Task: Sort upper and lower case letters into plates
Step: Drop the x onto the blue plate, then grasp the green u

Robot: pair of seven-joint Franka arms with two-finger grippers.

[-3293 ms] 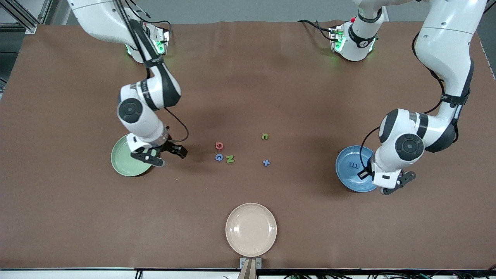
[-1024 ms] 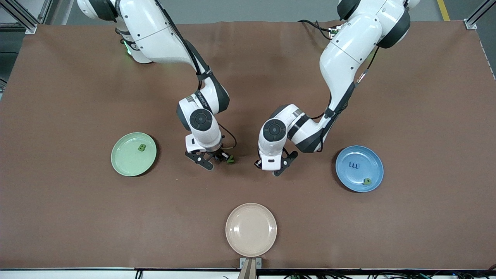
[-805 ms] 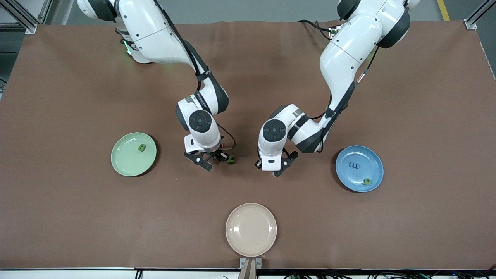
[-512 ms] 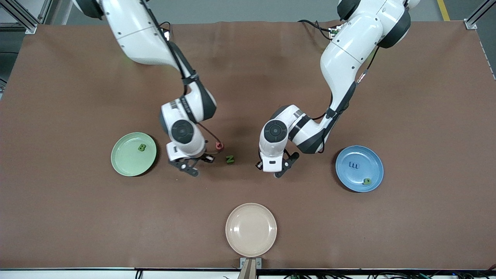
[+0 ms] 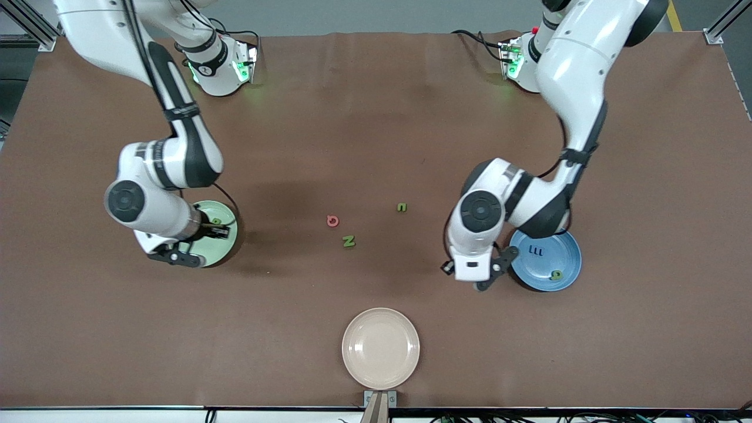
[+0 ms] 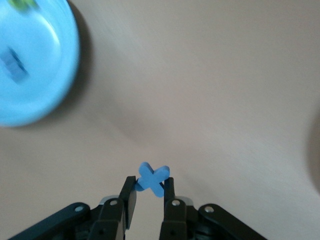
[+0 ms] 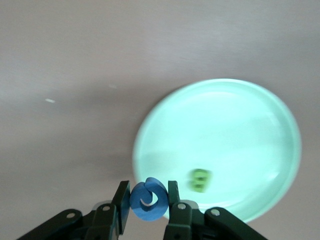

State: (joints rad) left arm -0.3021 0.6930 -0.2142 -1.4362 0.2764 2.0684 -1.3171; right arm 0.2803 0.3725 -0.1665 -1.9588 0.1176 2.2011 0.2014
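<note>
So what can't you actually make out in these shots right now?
- Front view: what the right gripper holds; its wrist covers much of the green plate.
- Front view: the left gripper hides the blue x.
- Left wrist view: letters in the blue plate are blurred.

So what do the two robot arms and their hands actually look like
Both arms have glossy white shells with black joint bands and round dark caps at the wrists. A thin black cable runs along each. The left hand and right hand are black, with two slim fingers. Green lights glow at both bases.
</note>
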